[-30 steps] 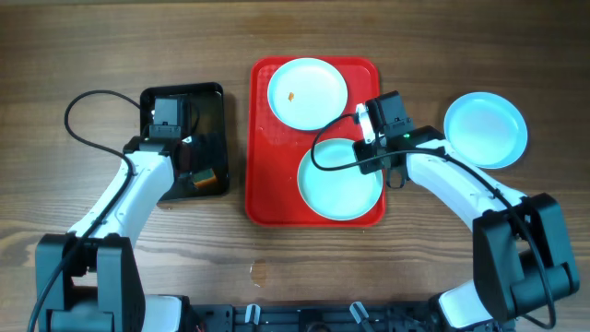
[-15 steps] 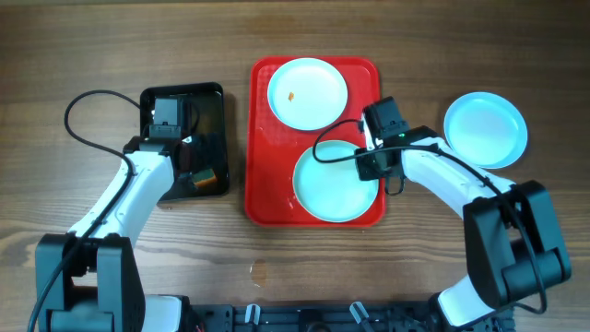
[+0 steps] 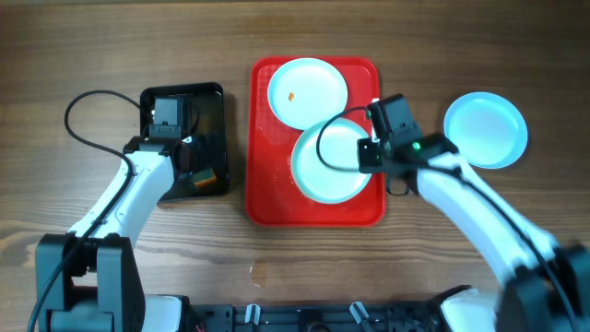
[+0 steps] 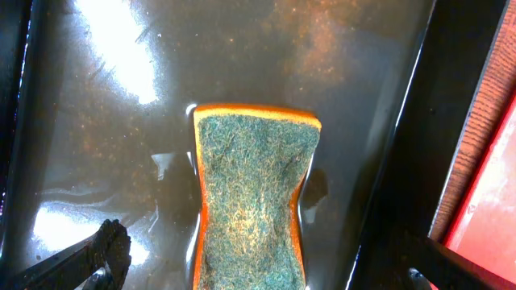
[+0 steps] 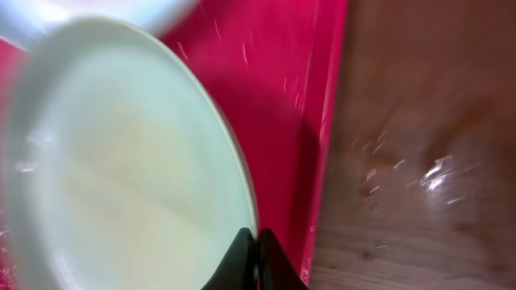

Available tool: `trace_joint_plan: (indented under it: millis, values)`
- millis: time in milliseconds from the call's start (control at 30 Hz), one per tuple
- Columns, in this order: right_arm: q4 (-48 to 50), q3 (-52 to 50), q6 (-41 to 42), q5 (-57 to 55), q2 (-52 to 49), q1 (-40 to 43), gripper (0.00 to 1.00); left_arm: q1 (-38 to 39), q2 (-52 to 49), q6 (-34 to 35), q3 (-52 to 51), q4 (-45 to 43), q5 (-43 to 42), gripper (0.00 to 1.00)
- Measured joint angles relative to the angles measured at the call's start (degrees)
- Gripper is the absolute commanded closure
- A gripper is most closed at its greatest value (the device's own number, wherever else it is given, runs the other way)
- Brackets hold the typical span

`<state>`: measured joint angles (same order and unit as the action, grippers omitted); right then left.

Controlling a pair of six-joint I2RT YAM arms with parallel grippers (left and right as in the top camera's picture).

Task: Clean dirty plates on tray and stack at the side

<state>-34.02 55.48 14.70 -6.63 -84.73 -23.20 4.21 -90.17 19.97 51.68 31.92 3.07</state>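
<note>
The red tray lies mid-table. At its far end rests a plate with an orange speck. A second pale plate is tilted up over the tray, and my right gripper is shut on its right rim. In the right wrist view the black fingers pinch the edge of that plate above the tray. A third plate sits on the wood to the right. My left gripper stands open, straddling the sponge.
A black tray left of the red one holds the orange-and-green sponge in shallow water. Its right wall stands close to the red tray's edge. Bare wood lies right of the tray.
My right gripper has shut on the near plate's rim and raised it, shifting the plate up and left toward the speckled plate. The left arm has not moved.
</note>
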Motion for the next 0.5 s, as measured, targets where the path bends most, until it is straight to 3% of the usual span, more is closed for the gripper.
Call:
trace_joint_plan:
  millis: [133,300,500]
  values:
    - [0.26,1.16,-0.70,-15.87,9.88,-10.32,0.96,0.00,0.00,0.00,0.00,-0.04,0.02,0.00]
    - [0.26,1.20,-0.92,-33.11,10.84,-20.52,0.96,0.00,0.00,0.00,0.00,-0.02,0.00,0.00]
    - [0.83,1.20,-1.53,-48.94,10.84,-26.75,0.96,0.00,0.00,0.00,0.00,-0.02,0.00,0.00]
